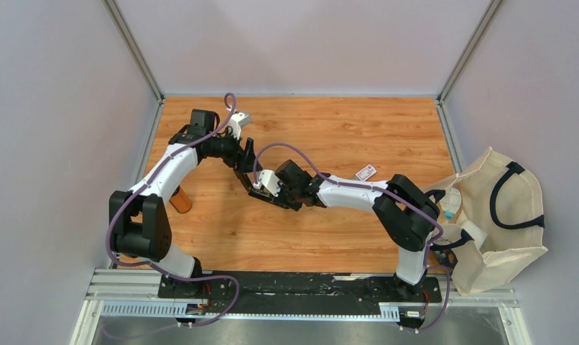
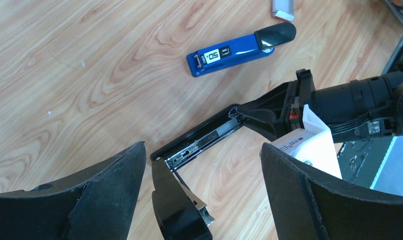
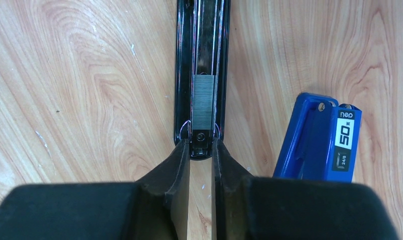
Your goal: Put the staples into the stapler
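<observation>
A black stapler [image 3: 202, 45] lies hinged open on the wooden table, its magazine channel facing up. A short grey strip of staples [image 3: 204, 100] sits in that channel near its end. My right gripper [image 3: 200, 145] is shut on the end of the magazine, one finger on each side of it. In the left wrist view the magazine [image 2: 204, 140] runs up to the right gripper [image 2: 249, 117], and the stapler's black lid [image 2: 177, 210] is swung toward the camera. My left gripper [image 2: 202, 150] hangs open above the stapler, holding nothing. From above, both grippers [image 1: 245, 162] [image 1: 261, 188] meet mid-table.
A blue stapler [image 2: 234, 52] [image 3: 319, 137] lies just beside the black one. A tiny white box with a red label [image 1: 366, 172] lies right of centre. A cream cloth bag [image 1: 502, 215] sits off the table's right edge. An orange object [image 1: 179, 201] lies by the left arm.
</observation>
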{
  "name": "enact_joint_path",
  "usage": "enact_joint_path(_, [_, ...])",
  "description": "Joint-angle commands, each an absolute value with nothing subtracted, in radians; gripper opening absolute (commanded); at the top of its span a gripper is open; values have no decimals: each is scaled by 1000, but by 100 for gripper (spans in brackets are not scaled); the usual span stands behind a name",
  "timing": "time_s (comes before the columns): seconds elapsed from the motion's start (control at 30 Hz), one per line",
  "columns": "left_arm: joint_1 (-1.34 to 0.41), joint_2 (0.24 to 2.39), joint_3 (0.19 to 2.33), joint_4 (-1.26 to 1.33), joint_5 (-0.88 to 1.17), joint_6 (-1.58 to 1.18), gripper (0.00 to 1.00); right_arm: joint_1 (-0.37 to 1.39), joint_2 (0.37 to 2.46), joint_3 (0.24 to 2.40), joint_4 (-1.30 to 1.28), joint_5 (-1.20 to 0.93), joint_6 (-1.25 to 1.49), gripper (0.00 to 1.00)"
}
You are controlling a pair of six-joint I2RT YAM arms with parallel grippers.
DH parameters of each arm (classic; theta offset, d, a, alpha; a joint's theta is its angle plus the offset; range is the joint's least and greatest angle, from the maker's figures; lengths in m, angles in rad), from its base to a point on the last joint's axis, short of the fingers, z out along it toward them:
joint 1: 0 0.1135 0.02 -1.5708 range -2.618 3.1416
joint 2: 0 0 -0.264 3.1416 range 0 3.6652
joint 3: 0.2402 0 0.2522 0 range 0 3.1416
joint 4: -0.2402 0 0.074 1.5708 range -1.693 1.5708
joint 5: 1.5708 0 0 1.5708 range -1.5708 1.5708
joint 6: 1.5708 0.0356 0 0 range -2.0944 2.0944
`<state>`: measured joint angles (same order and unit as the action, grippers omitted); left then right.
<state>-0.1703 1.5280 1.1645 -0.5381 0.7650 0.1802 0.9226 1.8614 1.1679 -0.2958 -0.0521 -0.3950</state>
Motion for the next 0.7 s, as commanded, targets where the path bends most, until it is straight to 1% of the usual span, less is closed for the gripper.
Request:
enact_joint_path(0.0, [-179,1532,1210,-578,957,199,93,930,1936,1141,-360,-41,-397,3])
enact_joint_path(0.07, [-178,1517,1206,-563,875,190,93,931,1936,1141,-360,-41,-397,3])
enact_joint_path(0.13, [-163,1496,1161,-488,851,148,93,930,1937,1141,-359,-41,-397,3])
enact_joint_path(0.23, [-144,1493,1091,-350,903,51,93,931,1940,1141,-360,-41,-396,3])
enact_joint_path(0.4, [-143,1575,1013,-180,1002,-106,93,933,1937,1141,-361,-35,-399,3])
enact_joint_path(0.5, [-141,1604,967,-72,1026,-181,93,933,1931,1138,-357,-32,-402,3])
enact_joint_path(0.67, [-143,1568,901,104,1046,-287,93,931,1942,1137,-353,-31,-406,3])
